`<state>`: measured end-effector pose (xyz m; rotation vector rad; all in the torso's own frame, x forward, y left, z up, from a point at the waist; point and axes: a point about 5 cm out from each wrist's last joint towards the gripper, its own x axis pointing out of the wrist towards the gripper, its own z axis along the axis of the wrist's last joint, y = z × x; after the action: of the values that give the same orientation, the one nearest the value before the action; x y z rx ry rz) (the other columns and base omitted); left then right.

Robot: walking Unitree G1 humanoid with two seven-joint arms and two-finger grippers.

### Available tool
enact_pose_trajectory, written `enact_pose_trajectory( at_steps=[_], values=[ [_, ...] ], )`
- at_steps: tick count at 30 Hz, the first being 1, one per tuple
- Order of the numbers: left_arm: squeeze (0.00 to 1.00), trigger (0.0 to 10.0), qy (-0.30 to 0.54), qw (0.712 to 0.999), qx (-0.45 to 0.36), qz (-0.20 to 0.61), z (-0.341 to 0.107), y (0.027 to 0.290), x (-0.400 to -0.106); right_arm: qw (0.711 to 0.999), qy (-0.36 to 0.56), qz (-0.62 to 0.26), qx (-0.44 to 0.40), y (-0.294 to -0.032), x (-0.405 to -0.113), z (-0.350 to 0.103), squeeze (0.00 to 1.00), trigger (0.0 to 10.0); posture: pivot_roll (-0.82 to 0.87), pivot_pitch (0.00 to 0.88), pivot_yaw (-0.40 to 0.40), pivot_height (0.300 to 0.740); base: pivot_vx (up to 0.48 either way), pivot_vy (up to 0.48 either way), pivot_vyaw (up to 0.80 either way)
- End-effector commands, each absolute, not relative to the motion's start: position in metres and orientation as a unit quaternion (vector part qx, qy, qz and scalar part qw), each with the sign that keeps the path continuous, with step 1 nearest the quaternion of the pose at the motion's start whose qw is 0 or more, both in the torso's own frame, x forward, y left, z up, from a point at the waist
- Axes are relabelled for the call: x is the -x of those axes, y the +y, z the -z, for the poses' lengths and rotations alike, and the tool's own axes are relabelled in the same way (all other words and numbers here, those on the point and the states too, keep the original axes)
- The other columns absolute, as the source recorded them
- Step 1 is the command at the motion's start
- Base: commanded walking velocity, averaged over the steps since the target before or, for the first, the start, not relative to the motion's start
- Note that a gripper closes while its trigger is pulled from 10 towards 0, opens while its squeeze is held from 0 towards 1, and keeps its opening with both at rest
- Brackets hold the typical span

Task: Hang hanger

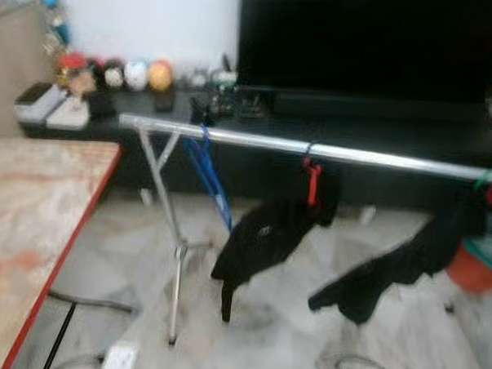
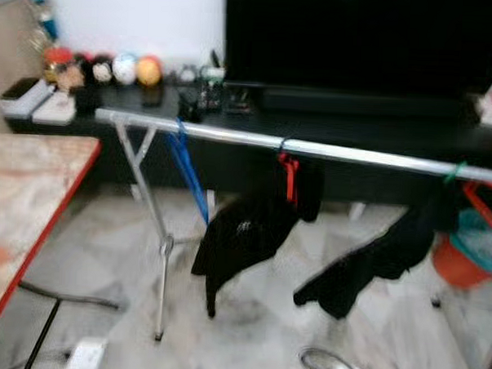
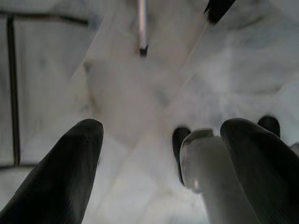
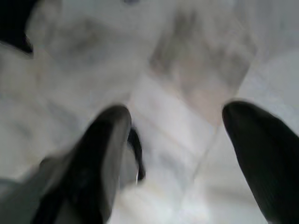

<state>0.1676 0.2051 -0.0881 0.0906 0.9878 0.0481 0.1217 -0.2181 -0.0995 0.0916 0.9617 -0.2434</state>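
Hangers hold no place in either tool: the left tool and right tool hang open over the pale floor. Beside them lies a red-edged surface. Farther off, a silver rail carries a blue hanger, and a red hanger with black clothing.

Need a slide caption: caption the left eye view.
Silver drying rail holding a blue hanger and two black garments on red and green hangers.

Even daylight, all views blurred (right wrist worst).
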Motion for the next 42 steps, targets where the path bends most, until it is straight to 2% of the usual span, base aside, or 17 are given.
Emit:
enact_pose_trajectory(
  at_steps=[1, 42],
  values=[
    [0.0, 10.0, 0.498, 0.865, -0.051, -0.039, 0.0931, 0.2184, -0.1502, 0.88, 0.46, 0.107, -0.054, -0.2075, -0.1242, 0.1005, 0.0, 10.0, 0.01, 0.0, 0.006, 0.74, 0.0, 0.0, -0.76],
    [0.0, 10.0, 0.493, 0.867, -0.056, -0.044, 0.0926, 0.2201, -0.1501, 0.88, 0.46, 0.101, -0.056, -0.2061, -0.124, 0.1008, 0.0, 10.0, 0.02, 0.0, 0.008, 0.74, 0.0, 0.0, -0.72]
  ],
)
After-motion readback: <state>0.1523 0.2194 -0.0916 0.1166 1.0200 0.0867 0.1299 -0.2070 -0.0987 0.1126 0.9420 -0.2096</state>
